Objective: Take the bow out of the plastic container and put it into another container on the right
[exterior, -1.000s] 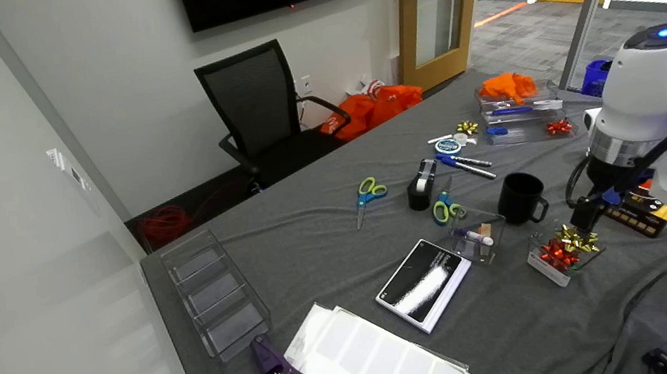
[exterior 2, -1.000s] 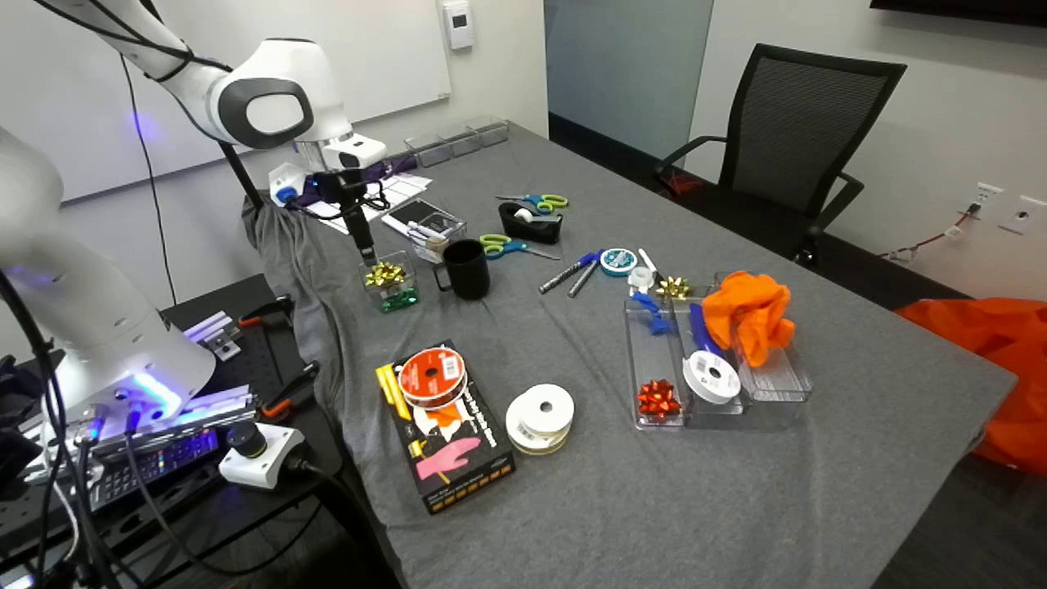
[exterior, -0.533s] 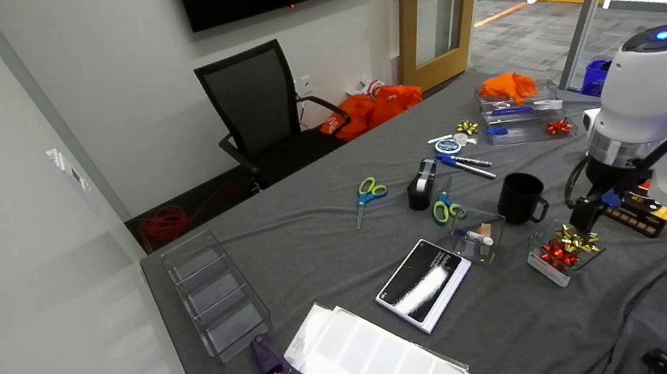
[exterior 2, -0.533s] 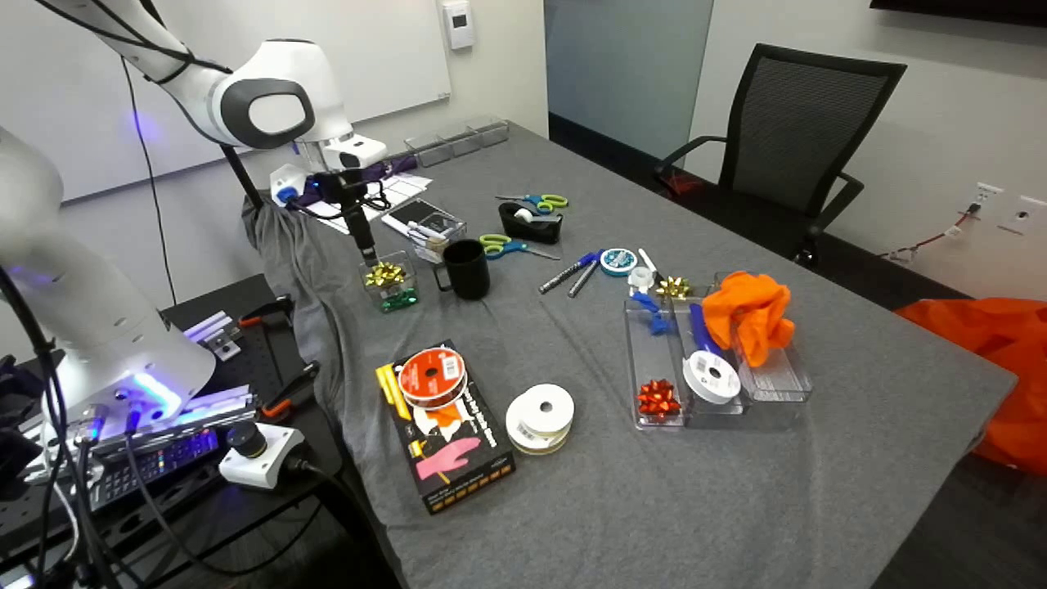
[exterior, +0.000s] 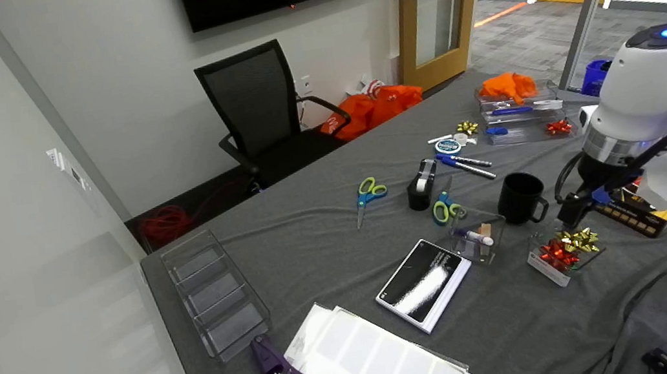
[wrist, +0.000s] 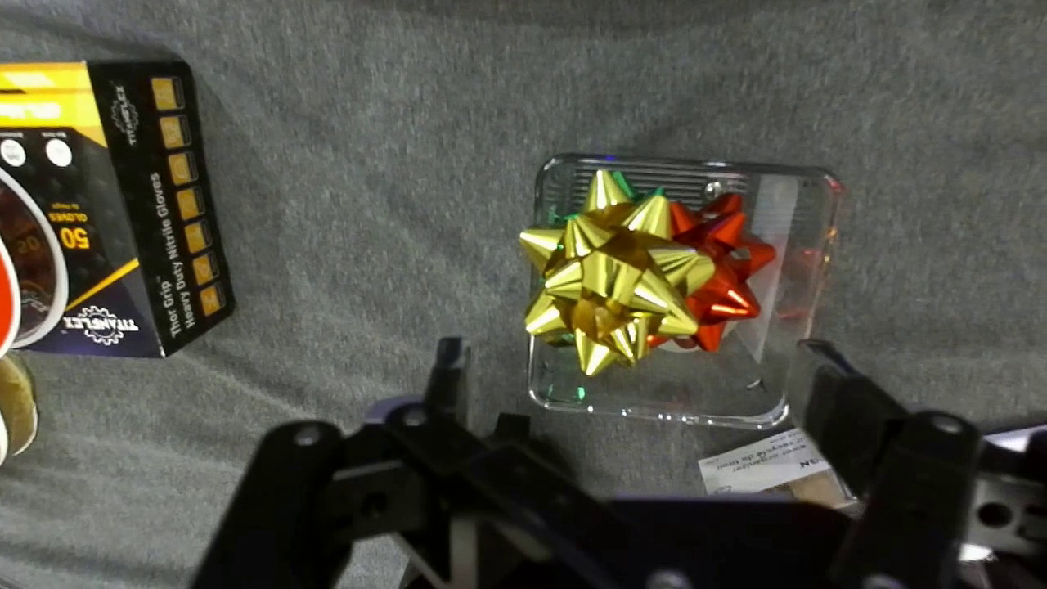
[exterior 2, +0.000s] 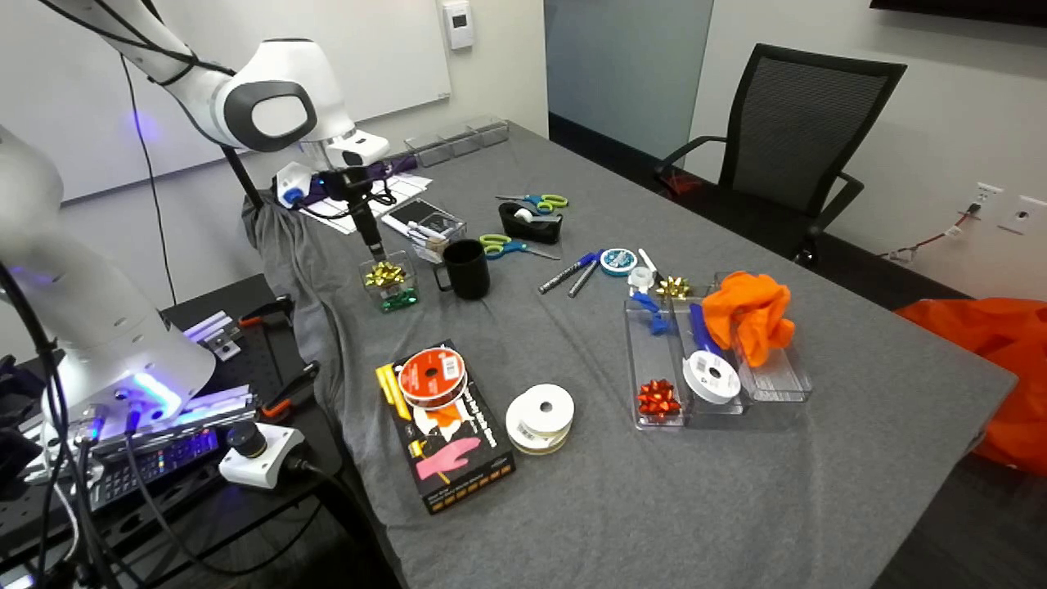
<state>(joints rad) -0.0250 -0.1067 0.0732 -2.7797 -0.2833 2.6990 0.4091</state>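
The gold bow (wrist: 609, 278) lies in the small clear plastic tub (wrist: 724, 388), partly over a red bow (wrist: 728, 298), with green under it. In both exterior views the gold bow (exterior: 578, 240) (exterior 2: 384, 275) sits in the tub (exterior: 549, 269) (exterior 2: 414, 288). My gripper (wrist: 633, 352) is open and empty, fingers apart on either side of the tub's width. In the exterior views the gripper (exterior: 567, 222) (exterior 2: 376, 252) hangs just above the tub. Clear trays (exterior 2: 654, 352) holding a red bow and other items stand at the right. A dark box (exterior 2: 478, 442) carries a red ribbon spool.
A black mug (exterior 2: 468, 274) stands close to the tub. A clear bin with markers (exterior: 462, 254) and a black notebook (exterior: 422, 282) are nearby. White spools (exterior 2: 540, 417) stand beside the dark box. A second gold bow (exterior 2: 673, 286) lies by the trays.
My gripper has shifted a little, to the left in the exterior view where the arm is at the right edge. The bow and tub have not moved.
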